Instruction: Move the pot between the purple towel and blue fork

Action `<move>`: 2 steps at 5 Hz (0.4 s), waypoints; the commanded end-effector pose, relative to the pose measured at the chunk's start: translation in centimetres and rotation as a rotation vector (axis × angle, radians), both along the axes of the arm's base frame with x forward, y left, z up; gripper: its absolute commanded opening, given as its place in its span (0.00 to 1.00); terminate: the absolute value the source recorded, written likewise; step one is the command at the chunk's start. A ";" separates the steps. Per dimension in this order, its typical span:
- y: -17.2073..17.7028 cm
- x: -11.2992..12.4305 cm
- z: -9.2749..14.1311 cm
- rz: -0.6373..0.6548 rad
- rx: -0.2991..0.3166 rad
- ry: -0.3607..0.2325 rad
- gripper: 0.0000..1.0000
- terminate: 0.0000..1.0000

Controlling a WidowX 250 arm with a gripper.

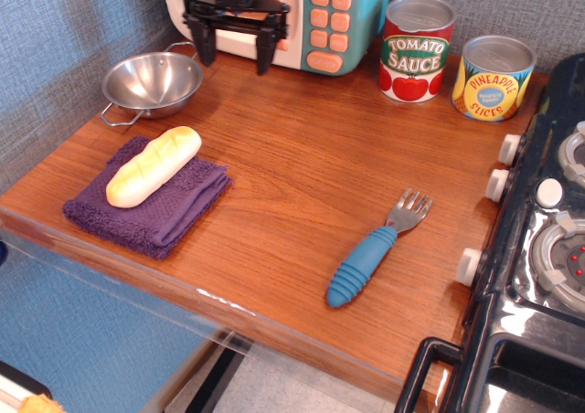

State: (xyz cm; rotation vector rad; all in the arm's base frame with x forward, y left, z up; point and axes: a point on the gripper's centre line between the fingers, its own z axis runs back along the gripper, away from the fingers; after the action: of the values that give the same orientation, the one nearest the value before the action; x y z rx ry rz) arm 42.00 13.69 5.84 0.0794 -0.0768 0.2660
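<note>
1. The pot (pixel 152 82) sits at the far left of the wooden table (pixel 311 185), empty, with one wire handle toward the near left and the other toward the far right.
2. Just nearer lies the purple towel (pixel 151 205), with a yellow bread loaf (pixel 153 164) on top.
3. The gripper (pixel 235 47) hangs right of the pot and slightly farther back, jaws apart and empty, before the toy microwave (pixel 302 15).
4. Bare wood between the towel and the blue fork (pixel 375 250) looks like the goal; nothing blocks it.
5. Two cans (pixel 417 36) stand far right, well clear.
</note>
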 end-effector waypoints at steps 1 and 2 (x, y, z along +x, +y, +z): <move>2.5 -1.3 1.9 0.013 0.046 -0.032 1.00 0.00; 3.1 -1.9 1.4 0.017 0.053 -0.013 1.00 0.00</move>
State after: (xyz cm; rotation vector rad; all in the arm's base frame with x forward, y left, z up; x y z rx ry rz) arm 39.85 15.88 4.03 0.1119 -0.0216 0.2744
